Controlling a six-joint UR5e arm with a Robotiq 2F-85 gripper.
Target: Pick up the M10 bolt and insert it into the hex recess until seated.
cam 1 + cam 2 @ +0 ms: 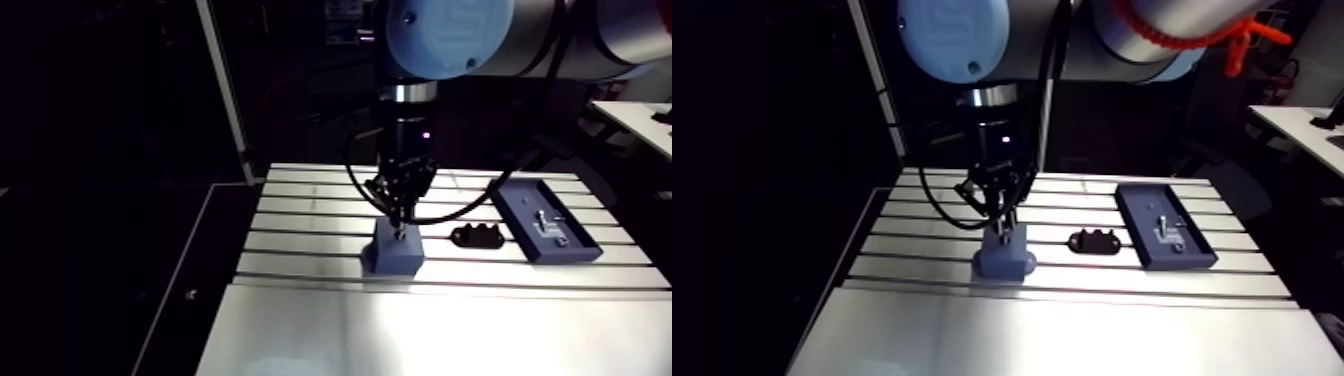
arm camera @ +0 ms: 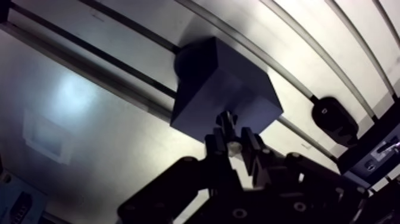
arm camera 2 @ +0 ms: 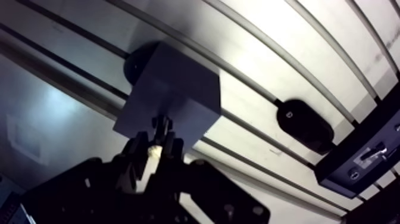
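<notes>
Gripper (image 2: 233, 142) pinches the bolt (image 2: 227, 121) over the block (image 2: 223, 83)

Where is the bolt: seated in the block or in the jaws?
In the jaws: the wrist view shows the bolt clamped between them over the block. Recess entry: cannot tell.

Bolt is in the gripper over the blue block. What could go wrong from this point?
1. The bolt, pinched in the gripper, is at the middle of the block's top, and the recess is not visible; it may land on the top face and jam.
2. No clamp shows on the block, so an off-centre push might slide it across the table.
</notes>
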